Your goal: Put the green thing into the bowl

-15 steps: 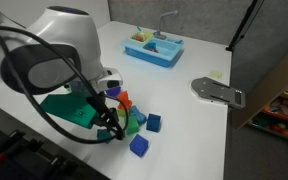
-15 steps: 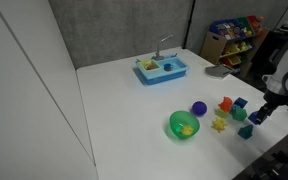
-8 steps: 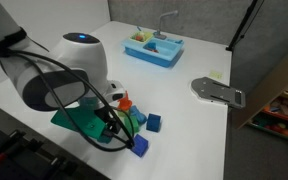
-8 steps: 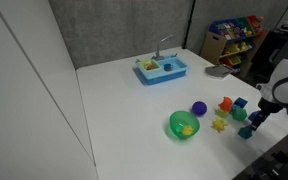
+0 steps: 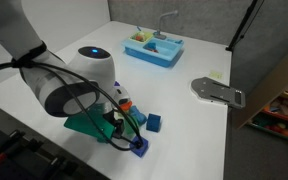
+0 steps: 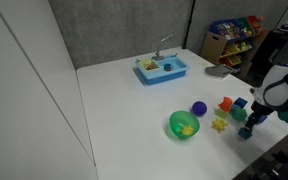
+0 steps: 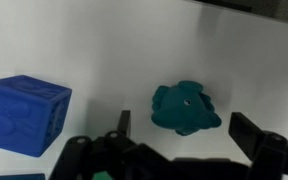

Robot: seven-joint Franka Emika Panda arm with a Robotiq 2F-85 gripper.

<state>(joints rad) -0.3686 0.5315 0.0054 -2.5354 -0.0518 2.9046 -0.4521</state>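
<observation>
The green thing (image 7: 186, 107) is a dark teal toy that lies on the white table, seen from above in the wrist view. My gripper (image 7: 189, 138) is open, with one finger on each side of the toy and not touching it. In an exterior view the gripper (image 6: 251, 121) hangs just over the same toy (image 6: 245, 132) at the near right of the table. The bright green bowl (image 6: 174, 127) stands to the left of it and holds a small yellow piece. My arm hides the bowl in the exterior view from the opposite side.
A blue cube (image 7: 22, 113) lies close beside the teal toy. A purple ball (image 6: 198, 108), an orange block (image 6: 225, 103) and a yellow star (image 6: 221, 124) lie between bowl and gripper. A blue toy sink (image 6: 162, 68) stands at the back, a grey plate (image 5: 217, 91) to one side.
My arm has come lower over the cluster of blocks, which brought the gripper down to just above the teal toy.
</observation>
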